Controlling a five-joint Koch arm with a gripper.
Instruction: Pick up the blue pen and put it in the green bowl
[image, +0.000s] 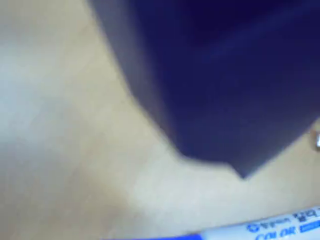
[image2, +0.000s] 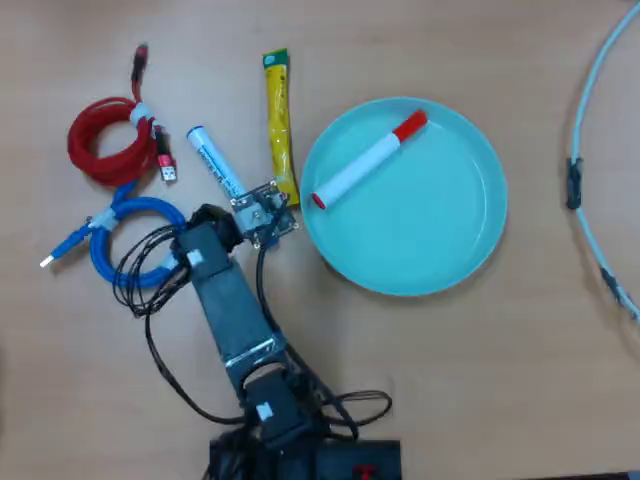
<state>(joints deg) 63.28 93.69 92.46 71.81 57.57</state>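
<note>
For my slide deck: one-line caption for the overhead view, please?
Gripper over the blue pen; red-capped marker already lies in the green bowl.

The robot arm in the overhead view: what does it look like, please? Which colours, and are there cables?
The arm is dark grey to black with boxy segments, and small white labels sit on two of them. Loose black cables loop beside it. At the gripper sits a small dark circuit board. In the wrist view a blurred dark blue part fills the upper frame.
</note>
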